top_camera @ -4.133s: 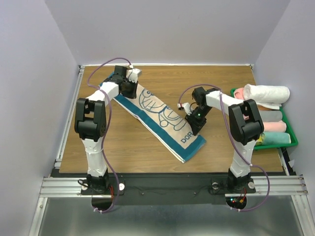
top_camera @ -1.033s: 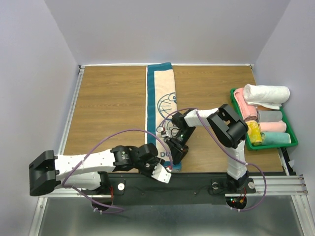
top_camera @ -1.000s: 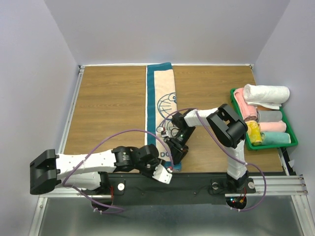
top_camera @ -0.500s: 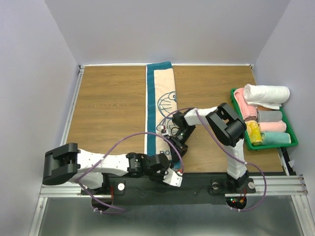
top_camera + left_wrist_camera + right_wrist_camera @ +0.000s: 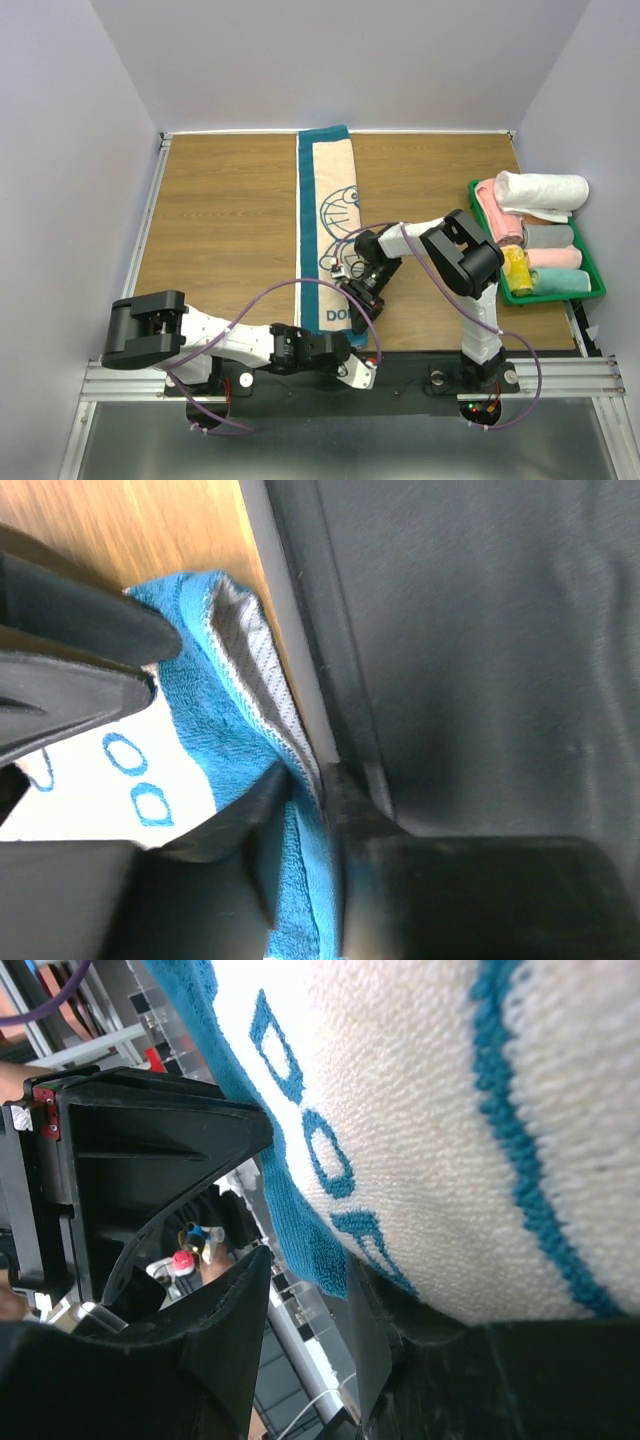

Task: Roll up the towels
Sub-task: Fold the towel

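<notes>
The towel (image 5: 325,200) lies flat and straight from the table's far edge to its near edge, teal border, cream centre with the cat outline and lettering. My left gripper (image 5: 357,367) reaches low along the near edge. In the left wrist view the left gripper (image 5: 305,810) is shut on the towel's (image 5: 220,730) teal near hem at the table edge. My right gripper (image 5: 358,297) sits on the towel's near end by the lettering. In the right wrist view the right gripper's (image 5: 310,1265) jaws stand apart, with the towel (image 5: 420,1110) draped over one finger.
A green tray (image 5: 592,272) at the right edge holds several rolled towels, with a white roll (image 5: 540,188) on top. A black rail (image 5: 300,630) runs along the table's near edge. Walls close in on the left, back and right.
My left arm has swung right along the near edge, and its gripper now grips the towel's near hem. The right gripper has moved too. Four seconds ago the towel lay diagonally.
</notes>
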Controlling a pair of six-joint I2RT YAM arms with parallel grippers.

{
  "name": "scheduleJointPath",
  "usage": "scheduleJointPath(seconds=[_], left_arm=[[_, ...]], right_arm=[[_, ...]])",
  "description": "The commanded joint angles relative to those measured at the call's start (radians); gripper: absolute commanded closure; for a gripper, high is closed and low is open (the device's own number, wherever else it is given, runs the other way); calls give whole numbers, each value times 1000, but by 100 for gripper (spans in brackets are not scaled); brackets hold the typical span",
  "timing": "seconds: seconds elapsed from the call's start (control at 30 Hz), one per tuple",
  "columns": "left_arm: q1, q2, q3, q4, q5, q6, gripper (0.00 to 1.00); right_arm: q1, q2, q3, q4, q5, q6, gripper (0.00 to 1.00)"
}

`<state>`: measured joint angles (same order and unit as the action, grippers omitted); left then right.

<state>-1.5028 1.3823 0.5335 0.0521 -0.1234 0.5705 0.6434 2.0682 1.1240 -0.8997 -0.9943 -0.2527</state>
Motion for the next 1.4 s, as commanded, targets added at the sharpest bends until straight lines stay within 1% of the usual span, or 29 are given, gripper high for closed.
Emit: scheduleJointPath(seconds=[0.0, 0.07, 0.13, 0.17, 0.23, 0.37, 0.5, 0.53, 0.6, 0.63, 0.67, 0.73, 0.8, 0.83, 0.87, 0.9, 0.97, 1.0, 1.1, 1.13, 1.27, 1.37], left_arm=[[-30, 24, -1, -7, -18, -26, 78], [-65, 14, 3, -23, -9, -38, 85], [-80, 3, 5, -40, -7, -41, 89], [-80, 0, 9, -46, -4, -41, 95], [-80, -8, 20, -51, -2, -38, 100], [-79, -26, 58, -130, 21, -50, 100], [-70, -75, 109, -217, 67, -64, 100], [-57, -92, 121, -239, 111, -55, 100], [-34, -104, 172, -306, 187, -37, 100], [-24, -106, 187, -328, 226, -26, 100], [-17, -108, 218, -346, 284, -21, 100], [-5, -115, 250, -383, 326, -2, 100], [86, -121, 304, -396, 393, 12, 100], [134, -115, 353, -403, 448, 40, 100], [177, -106, 353, -416, 464, 64, 100], [263, -71, 414, -454, 472, 89, 100], [335, -28, 507, -495, 485, 165, 100], [405, -5, 535, -517, 493, 183, 100], [496, 79, 624, -525, 507, 218, 100], [553, 119, 644, -522, 513, 232, 100], [642, 198, 701, -466, 515, 241, 100], [693, 242, 714, -425, 512, 246, 100]], right_arm=[[-2, -14, -30, 51, 88, -40, 57], [-2, -26, -26, 42, 77, -45, 57], [-2, -46, -20, 32, 63, -59, 56], [-2, -55, -4, 16, 54, -65, 54], [-1, -89, 19, -4, 59, -80, 50], [-36, -158, 83, -36, 68, -66, 35], [-135, -192, 183, -85, 62, -59, 27], [-175, -194, 230, -96, 68, -63, 20], [-220, -191, 272, -119, 77, -69, 11], [-228, -189, 293, -123, 88, -69, 9], [-234, -186, 322, -133, 107, -74, 0], [-249, -177, 348, -142, 126, -76, 0], [-273, -172, 375, -140, 144, -68, 0], [-284, -169, 382, -140, 143, -65, 0], [-297, -166, 393, -137, 143, -62, 0], [-324, -163, 410, -137, 141, -56, 0], [-355, -155, 430, -134, 138, -51, 0], [-369, -154, 453, -134, 135, -48, 0], [-419, -148, 490, -136, 129, -42, 0], [-439, -146, 509, -137, 129, -42, 0], [-473, -148, 533, -139, 138, -46, 0], [-487, -154, 511, -137, 134, -54, 0]])
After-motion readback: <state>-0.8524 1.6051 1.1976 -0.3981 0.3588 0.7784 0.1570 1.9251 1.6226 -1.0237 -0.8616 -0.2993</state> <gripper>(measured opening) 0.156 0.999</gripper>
